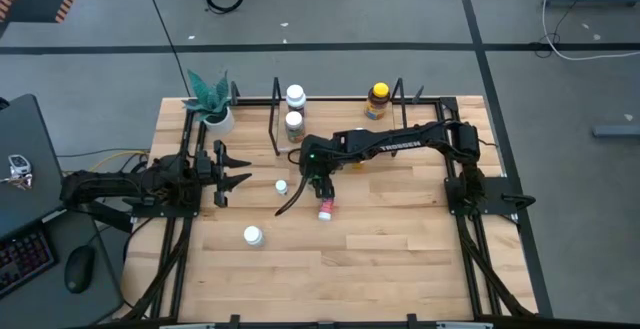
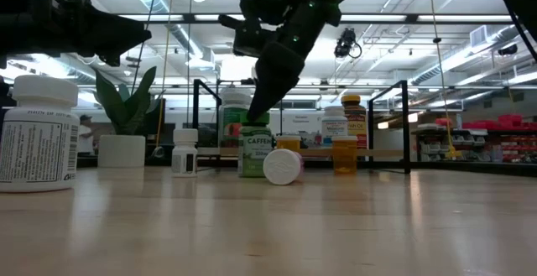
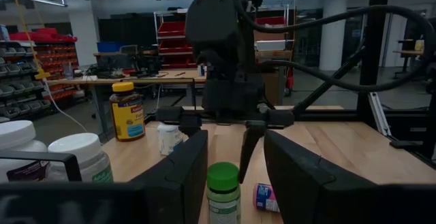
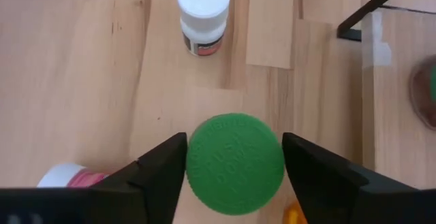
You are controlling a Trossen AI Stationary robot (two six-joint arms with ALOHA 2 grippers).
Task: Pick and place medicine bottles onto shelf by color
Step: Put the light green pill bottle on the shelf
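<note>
The green medicine bottle (image 2: 254, 154) stands upright on the table mid-way across, just in front of the shelf (image 1: 275, 129). My right gripper (image 1: 318, 184) reaches in from the right and hangs over it, pointing down, closing on its green cap (image 4: 235, 163). My left gripper (image 1: 232, 169) waits open near the table's left edge, facing the green bottle (image 3: 223, 193). A red-labelled bottle (image 1: 325, 209) lies on its side near the right gripper. Two white bottles (image 1: 281, 185) (image 1: 252, 235) stand on the table. The shelf holds three white-capped bottles (image 1: 295, 96) (image 1: 293, 122) and an amber one (image 1: 378, 99). My right gripper is closing on the green bottle's round cap (image 4: 197, 163), one finger (image 4: 163, 166) on each side of the rim. The fingers come from above, pointing down. The bottle stands upright with its base on the table (image 2: 254, 174).
A white pot with a green plant (image 1: 212, 104) sits at the far left corner by the shelf's end. A large white bottle (image 2: 38, 133) stands close to the low camera. Black rails (image 1: 470, 229) edge the table. Bare wood lies toward the near edge (image 1: 380, 269).
</note>
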